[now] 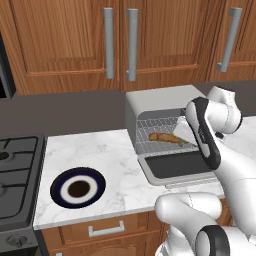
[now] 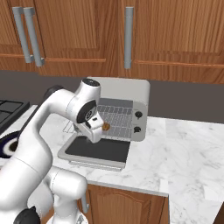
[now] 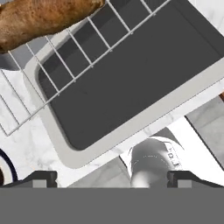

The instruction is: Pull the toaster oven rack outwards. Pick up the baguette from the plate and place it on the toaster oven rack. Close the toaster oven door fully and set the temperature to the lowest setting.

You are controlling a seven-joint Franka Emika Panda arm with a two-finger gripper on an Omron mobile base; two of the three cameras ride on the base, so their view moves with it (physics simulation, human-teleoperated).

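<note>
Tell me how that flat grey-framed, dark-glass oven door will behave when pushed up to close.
The grey-framed dark-glass toaster oven door lies flat open on the marble, so it probably swings up stiffly as one rigid panel. The pulled-out silver wire rack with the golden-brown baguette overhangs it and will likely block closing.

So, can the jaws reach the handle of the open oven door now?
Probably yes. The toaster oven door lies flat open below the gripper, whose jaws are open; its handle at the front edge looks unobstructed, and the baguette sits on the rack.

Base views flanking toaster oven (image 1: 160, 107); hand view close overhead
</note>
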